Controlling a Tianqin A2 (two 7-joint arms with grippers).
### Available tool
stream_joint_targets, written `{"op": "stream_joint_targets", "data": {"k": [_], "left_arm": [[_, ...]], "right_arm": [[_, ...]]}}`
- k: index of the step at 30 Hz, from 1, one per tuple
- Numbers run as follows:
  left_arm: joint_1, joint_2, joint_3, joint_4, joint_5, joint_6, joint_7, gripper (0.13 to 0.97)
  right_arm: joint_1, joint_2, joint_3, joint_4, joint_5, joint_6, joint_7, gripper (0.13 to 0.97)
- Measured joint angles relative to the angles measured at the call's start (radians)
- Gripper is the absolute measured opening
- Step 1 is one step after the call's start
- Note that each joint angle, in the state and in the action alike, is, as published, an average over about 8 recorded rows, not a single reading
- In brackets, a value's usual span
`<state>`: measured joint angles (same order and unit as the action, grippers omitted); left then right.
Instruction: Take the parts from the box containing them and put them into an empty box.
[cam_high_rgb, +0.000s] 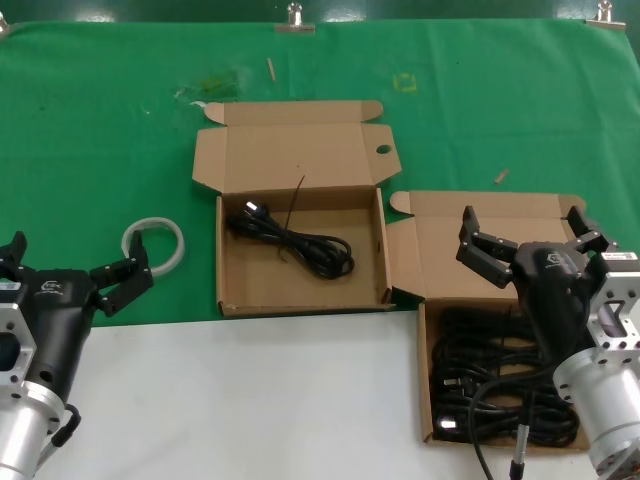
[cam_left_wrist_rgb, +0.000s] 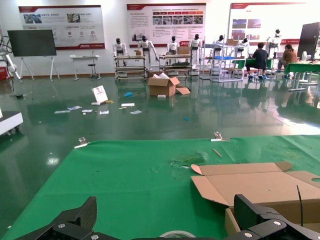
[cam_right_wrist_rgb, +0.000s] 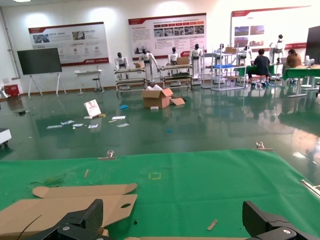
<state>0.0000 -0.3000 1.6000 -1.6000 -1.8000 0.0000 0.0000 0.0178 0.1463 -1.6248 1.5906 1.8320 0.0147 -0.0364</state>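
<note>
Found most of the parts (cam_high_rgb: 505, 390) heaped as a tangle of black cable in the box containing them (cam_high_rgb: 440, 250), at the near right of the table, lid laid back. Counted one cord (cam_high_rgb: 295, 242) lying loose in an empty box (cam_high_rgb: 270, 288), just to the left and a little farther off, so no longer truly empty. Noted a thin dark strand standing up from that cord against the lid.

Placed the right gripper (cam_high_rgb: 523, 226) above the far edge of the full box, over its lid hinge, jaws spread wide, holding nothing, not touching the cords. Confirmed the spread in the right wrist view, with both fingers (cam_right_wrist_rgb: 90, 216) well apart. Placed the left gripper (cam_high_rgb: 78, 262) raised at the near left, parked, jaws also spread, just beside a white ring (cam_high_rgb: 155, 243) on the green mat (cam_high_rgb: 100, 120).

Judged the tangle the main hazard: could snag a loop from a neighbouring cord and drag out two or three at once. Could also pinch only a single strand, letting the bundle unravel and trail across the gap between boxes. Might catch the cardboard wall on the way down, shifting or tipping the light box.
</note>
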Motion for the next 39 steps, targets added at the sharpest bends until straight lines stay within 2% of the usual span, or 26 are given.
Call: {"op": "stream_joint_targets", "data": {"k": [39], "left_arm": [[0.000, 0.000, 0.000, 0.000, 0.000, 0.000, 0.000, 0.965]], "right_arm": [[0.000, 0.000, 0.000, 0.000, 0.000, 0.000, 0.000, 0.966]]}}
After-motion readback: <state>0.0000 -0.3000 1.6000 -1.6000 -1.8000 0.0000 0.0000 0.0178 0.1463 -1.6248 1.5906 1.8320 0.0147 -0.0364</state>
